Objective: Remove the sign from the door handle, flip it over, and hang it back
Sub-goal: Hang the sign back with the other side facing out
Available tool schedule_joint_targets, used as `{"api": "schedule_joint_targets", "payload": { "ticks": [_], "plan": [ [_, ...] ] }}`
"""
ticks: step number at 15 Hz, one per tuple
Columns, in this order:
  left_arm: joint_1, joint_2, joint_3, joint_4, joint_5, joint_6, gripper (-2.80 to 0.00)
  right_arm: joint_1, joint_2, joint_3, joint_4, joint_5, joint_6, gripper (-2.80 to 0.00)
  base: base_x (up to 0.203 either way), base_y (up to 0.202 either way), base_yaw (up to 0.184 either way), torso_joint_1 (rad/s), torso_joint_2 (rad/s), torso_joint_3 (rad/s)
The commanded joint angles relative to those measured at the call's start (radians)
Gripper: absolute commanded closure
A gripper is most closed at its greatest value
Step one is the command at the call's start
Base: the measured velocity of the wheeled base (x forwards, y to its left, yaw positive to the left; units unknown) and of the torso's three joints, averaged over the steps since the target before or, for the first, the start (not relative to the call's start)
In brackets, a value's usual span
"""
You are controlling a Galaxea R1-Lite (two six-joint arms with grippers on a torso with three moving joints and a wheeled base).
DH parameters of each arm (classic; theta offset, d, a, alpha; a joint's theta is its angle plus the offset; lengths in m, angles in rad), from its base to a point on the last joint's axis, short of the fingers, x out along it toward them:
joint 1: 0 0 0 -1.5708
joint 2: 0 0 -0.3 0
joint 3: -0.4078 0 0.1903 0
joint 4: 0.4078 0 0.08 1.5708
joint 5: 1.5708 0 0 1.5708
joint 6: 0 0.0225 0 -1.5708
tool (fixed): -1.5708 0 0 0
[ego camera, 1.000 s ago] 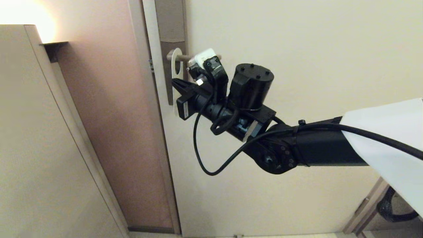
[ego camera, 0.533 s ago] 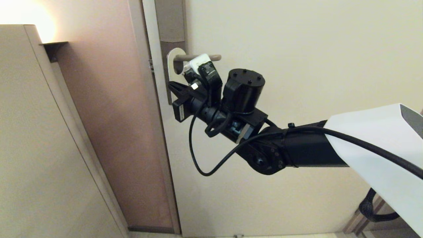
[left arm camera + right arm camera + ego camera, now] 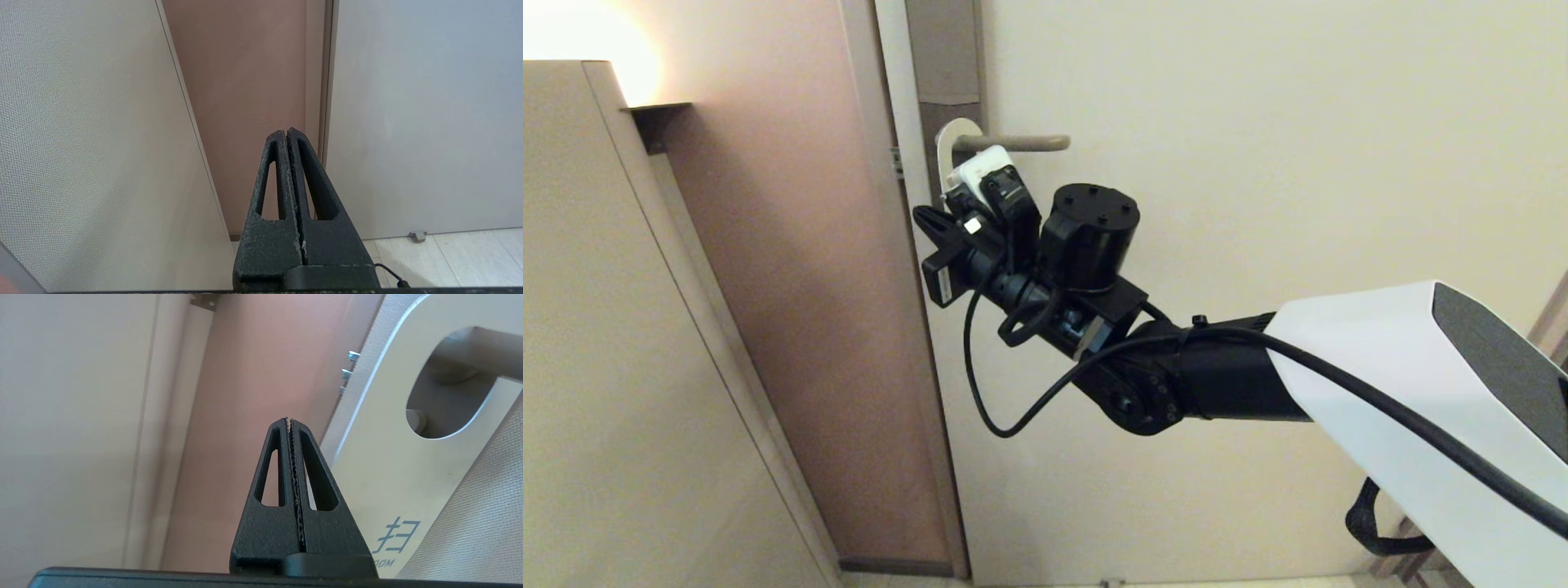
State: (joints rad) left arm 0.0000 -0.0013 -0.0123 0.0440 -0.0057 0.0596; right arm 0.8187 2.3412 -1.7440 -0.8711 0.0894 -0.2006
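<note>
The sign (image 3: 945, 149) hangs by its oval hole on the door handle (image 3: 1017, 144), close to the brown backplate; my right arm hides its lower part. In the right wrist view the sign (image 3: 388, 465) shows its white face with blue lettering, and the door handle (image 3: 488, 345) passes through the hole. My right gripper (image 3: 920, 215) is just below the handle, at the sign's edge toward the door frame. The right gripper (image 3: 289, 420) is shut with nothing between its fingers, and the card lies beside it. My left gripper (image 3: 287, 131) is shut and empty, low down and pointing level at the pinkish wall strip beside the door.
The cream door (image 3: 1258, 122) carries a tall brown backplate (image 3: 946, 73). A pinkish wall strip (image 3: 809, 286) and a beige panel (image 3: 605, 327) stand to the left. A small door stop (image 3: 417, 235) sits on the tiled floor.
My right arm has slid left toward the door frame, uncovering the whole handle bar. The sign has turned from edge-on to flatter against the backplate.
</note>
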Motion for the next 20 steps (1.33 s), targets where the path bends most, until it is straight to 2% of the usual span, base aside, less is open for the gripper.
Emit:
{"api": "schedule_joint_targets", "payload": {
  "ticks": [1, 7, 15, 20],
  "plan": [
    [0.0, 0.001, 0.0, 0.0, 0.0, 0.0, 0.0, -0.001, 0.033, -0.022, -0.005, 0.0, -0.015, 0.0, 0.0, 0.0, 0.0, 0.0, 0.0, 0.0],
    [0.0, 0.001, 0.0, 0.0, 0.0, 0.0, 0.0, -0.001, -0.043, -0.004, -0.002, 0.007, -0.01, 0.0, 0.0, 0.0, 0.0, 0.0, 0.0, 0.0],
    [0.0, 0.001, 0.0, 0.0, 0.0, 0.0, 0.0, -0.006, -0.294, 0.325, 0.001, 0.166, -0.008, 0.0, 0.0, 0.0, 0.0, 0.0, 0.0, 0.0],
    [0.0, 0.001, 0.0, 0.0, 0.0, 0.0, 0.0, -0.063, -0.247, 0.337, -0.002, 0.164, -0.014, 0.0, 0.0, 0.0, 0.0, 0.0, 0.0, 0.0]
  ]
}}
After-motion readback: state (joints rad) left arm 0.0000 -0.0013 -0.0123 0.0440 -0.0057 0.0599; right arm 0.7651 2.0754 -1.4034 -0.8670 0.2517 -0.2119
